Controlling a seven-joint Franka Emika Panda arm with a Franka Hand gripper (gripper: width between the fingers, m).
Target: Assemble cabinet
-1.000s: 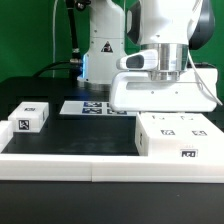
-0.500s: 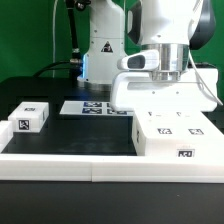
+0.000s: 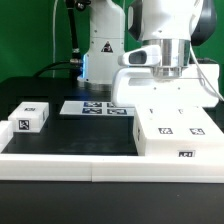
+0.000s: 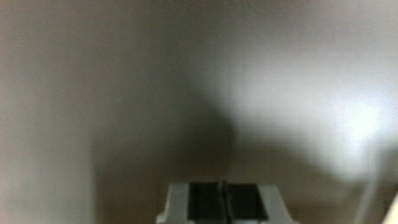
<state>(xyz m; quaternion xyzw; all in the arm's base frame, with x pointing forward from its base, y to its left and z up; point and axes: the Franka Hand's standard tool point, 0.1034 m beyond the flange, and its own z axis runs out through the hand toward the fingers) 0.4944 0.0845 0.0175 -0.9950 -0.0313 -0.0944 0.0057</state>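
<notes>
One large white cabinet [image 3: 175,135] is sitting in the right half of the exterior view, resting on the black tabletop [image 3: 85,135]. Its long axis is running across the frame, from the centre toward the right edge, and one broad face is turning toward the camera. The cabinet is showing two square black-and-white tags on its upward face and one more low on its front. Behind that, the plain white housing of the robot's hand is rising toward the arm [image 3: 165,30].

The tabletop is stretching dark and matte across the middle of the frame. A white raised rim [image 3: 60,165] is bordering it along the bottom of the picture. The marker board [image 3: 95,107] is lying flat at centre, just left of the cabinet. Near the left edge a small white tagged part [image 3: 30,116] is standing well apart from the cabinet. A green backdrop [image 3: 30,40] is filling the upper left, with the white robot base [image 3: 100,45] standing before it.

The arm is coming down from the top of the frame right at the cabinet's far side, which is hiding the claw in this view. In the wrist view the claw [image 4: 222,190] is showing at the lower middle, its jaws looking pressed together with only a thin dark seam between them and nothing visibly held. A blurred pale surface is filling the frame beyond it; which object that is cannot be told.
</notes>
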